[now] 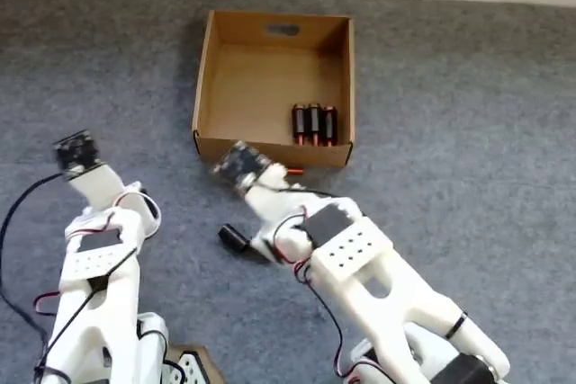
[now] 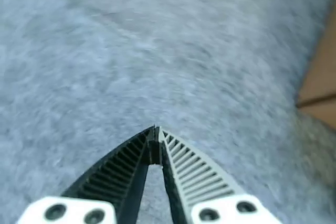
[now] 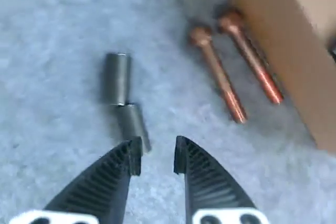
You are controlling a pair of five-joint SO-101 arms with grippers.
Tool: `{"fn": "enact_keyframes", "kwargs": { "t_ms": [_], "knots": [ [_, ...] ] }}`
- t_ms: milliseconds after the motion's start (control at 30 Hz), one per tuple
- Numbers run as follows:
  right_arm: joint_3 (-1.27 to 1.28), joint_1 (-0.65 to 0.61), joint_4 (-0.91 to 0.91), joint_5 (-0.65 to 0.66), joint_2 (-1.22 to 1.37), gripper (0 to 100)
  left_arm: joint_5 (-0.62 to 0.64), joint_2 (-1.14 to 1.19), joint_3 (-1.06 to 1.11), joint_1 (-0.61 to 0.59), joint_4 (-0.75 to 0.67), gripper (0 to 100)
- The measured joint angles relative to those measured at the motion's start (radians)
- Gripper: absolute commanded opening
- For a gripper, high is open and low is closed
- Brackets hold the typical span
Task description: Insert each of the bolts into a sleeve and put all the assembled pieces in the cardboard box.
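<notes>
Three assembled pieces (image 1: 314, 125) stand side by side, touching, inside the cardboard box (image 1: 205, 78), tucked into its near right corner. The box sits toward the far edge of the grey carpeted surface (image 1: 468, 87), about midway along it. Outside the box, two bolts (image 3: 218, 74) lie on the surface close to its near wall, roughly parallel to each other and slightly apart, the outer one lying along the cardboard. A little further from the box two sleeves (image 3: 116, 77) lie end to end, touching, at a slight angle to one another. The right gripper (image 3: 157, 156) hangs over this spot with its jaws a narrow way apart and nothing between them, one fingertip just beside the nearer sleeve's end. The left gripper (image 2: 155, 135) hovers over bare surface well to the left of the box, its jaws pressed together and holding nothing.
</notes>
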Motion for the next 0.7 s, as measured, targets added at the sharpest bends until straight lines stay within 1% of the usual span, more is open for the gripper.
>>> {"fn": "enact_keyframes", "kwargs": {
  "t_ms": [100, 233, 433, 700],
  "knots": [
    [0.009, -0.035, -0.002, 0.049, 0.009, 10.5, 0.014, 0.0, 0.0, -0.003, 0.0, 1],
    [0.009, -0.041, -0.002, 0.106, 0.11, 10.5, 0.018, 0.0, 0.0, -0.003, 0.0, 1],
    [-0.046, -0.041, -0.002, 0.118, 0.253, 10.5, 0.018, 0.0, 0.0, -0.003, 0.0, 1],
    [-0.126, -0.041, -0.021, 0.118, 0.382, 10.5, 0.018, 0.0, 0.0, -0.003, 0.0, 1]
  ]
}}
